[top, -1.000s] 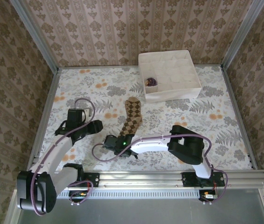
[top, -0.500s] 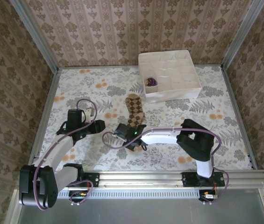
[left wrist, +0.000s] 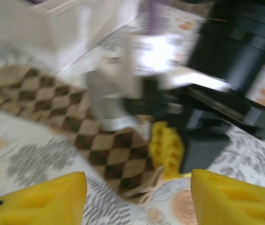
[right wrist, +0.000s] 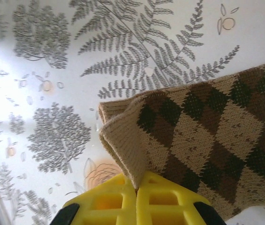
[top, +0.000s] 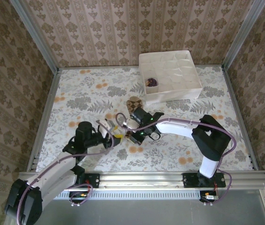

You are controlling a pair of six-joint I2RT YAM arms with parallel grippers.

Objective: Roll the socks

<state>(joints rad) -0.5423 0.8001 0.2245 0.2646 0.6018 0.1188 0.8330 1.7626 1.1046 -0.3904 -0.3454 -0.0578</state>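
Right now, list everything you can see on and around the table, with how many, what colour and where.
argyle socks: two, brown and tan diamonds, mid-table, toes towards the box
purple sock: one, dark purple, bundled in a left-hand cell of the box
divider box: one, white, many small cells, far side of the table, right of centre
table: one, white cover with grey ferns and orange flowers
left gripper: one, yellow fingers, open, facing the argyle socks' near end
right gripper: one, yellow fingers, shut on an argyle sock's ribbed cuff
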